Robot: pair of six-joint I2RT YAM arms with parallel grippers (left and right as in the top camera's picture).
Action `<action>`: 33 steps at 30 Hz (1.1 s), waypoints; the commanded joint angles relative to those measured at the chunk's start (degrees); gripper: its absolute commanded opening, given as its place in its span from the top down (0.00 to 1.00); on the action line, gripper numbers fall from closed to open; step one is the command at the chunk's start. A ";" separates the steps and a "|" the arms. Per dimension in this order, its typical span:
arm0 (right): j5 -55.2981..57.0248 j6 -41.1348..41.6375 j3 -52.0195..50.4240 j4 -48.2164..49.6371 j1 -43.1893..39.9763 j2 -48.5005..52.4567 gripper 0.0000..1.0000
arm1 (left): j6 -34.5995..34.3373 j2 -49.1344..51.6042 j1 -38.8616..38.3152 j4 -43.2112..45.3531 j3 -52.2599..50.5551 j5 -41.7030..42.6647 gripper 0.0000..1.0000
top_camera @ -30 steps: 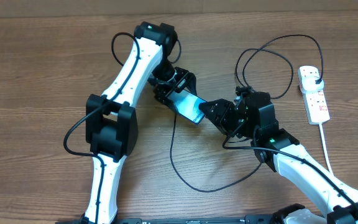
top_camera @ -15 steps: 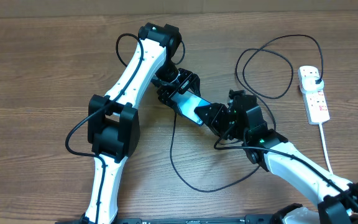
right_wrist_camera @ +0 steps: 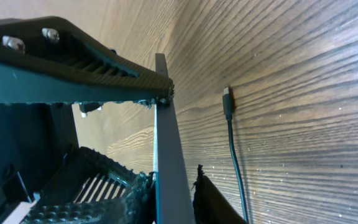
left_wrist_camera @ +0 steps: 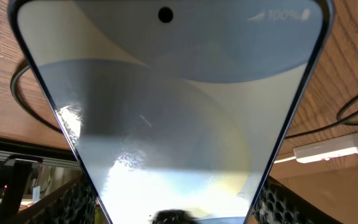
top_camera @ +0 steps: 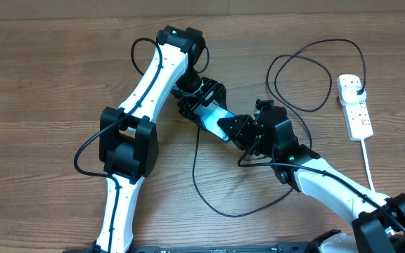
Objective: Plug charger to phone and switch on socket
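Wood-grain desk [top_camera: 48, 84] carries everything. At the centre of the overhead frame, the left tool [top_camera: 202, 107] pinches the phone [top_camera: 214, 118] by its long edges, screen lit. In the left wrist view the screen fills the frame between the ribbed pads [left_wrist_camera: 82, 199]. The right tool [top_camera: 236, 130] sits at the phone's lower-right end with its jaws drawn close about that end; whether they press on it I cannot tell. The charger [top_camera: 193, 176] loops over the desk below and to the right of the phone. Its tip [right_wrist_camera: 227, 101] lies bare on the wood near the phone's edge, not plugged in. The socket [top_camera: 356, 107] lies at the right edge, well apart from the phone, with a white plug in its upper end.
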 commanded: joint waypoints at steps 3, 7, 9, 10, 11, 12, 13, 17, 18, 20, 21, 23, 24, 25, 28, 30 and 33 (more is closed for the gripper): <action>0.68 1.29 1.36 1.81 0.33 0.39 0.86 | -0.98 0.04 -0.48 -0.33 1.49 2.01 0.44; 0.48 1.73 1.36 2.60 0.33 0.39 0.94 | -0.98 0.04 -0.48 -0.33 1.49 1.99 0.42; 0.48 2.58 1.36 2.80 0.33 0.39 0.96 | -0.98 0.04 -0.48 -0.33 1.49 1.99 0.41; 0.46 2.58 1.36 3.21 0.33 0.39 0.96 | -0.98 0.04 -0.48 -0.31 1.49 1.99 0.41; 0.37 2.58 1.36 3.63 0.33 0.39 0.96 | -0.98 0.04 -0.48 -0.31 1.49 1.99 0.41; 0.11 2.78 1.36 4.22 0.33 0.39 0.96 | -0.98 0.04 -0.48 -0.31 1.49 1.97 0.41; -0.24 2.75 1.36 4.85 0.31 0.39 0.96 | -0.98 0.04 -0.48 -0.31 1.51 1.99 0.41; -1.22 3.10 1.36 6.73 0.26 0.37 0.96 | -0.96 0.04 -0.46 -0.31 1.49 1.95 0.39; -1.20 3.87 1.36 6.73 0.26 0.37 0.96 | -0.96 0.04 -0.46 -0.31 1.49 1.92 0.33; -1.20 4.24 1.36 6.73 0.26 0.37 0.96 | -0.92 0.04 -0.46 -0.31 1.49 1.64 0.19; -1.20 4.24 1.36 6.73 0.24 0.37 0.96 | -0.92 0.04 -0.46 -0.28 1.49 1.18 0.12; -1.20 4.24 1.36 6.73 0.17 0.37 0.96 | -0.90 0.04 -0.46 -0.31 1.49 -0.94 0.02; -1.25 4.24 1.36 6.71 -0.02 0.37 0.96 | -0.48 0.04 -0.46 -0.28 1.49 -1.95 0.00; -1.49 4.24 1.38 6.73 -0.31 0.37 0.96 | 0.59 0.04 -0.46 -0.17 1.49 -3.26 0.00; -2.34 4.24 1.38 6.73 -1.11 0.35 0.96 | 4.63 0.04 -0.42 1.42 1.49 -4.59 0.00; -3.15 4.24 1.36 6.69 -1.68 0.35 0.96 | 9.81 0.04 -0.26 3.02 1.49 -4.70 0.00; -3.96 4.24 1.38 6.69 -2.08 0.35 0.96 | 18.40 0.04 0.15 5.77 1.49 -4.37 0.02</action>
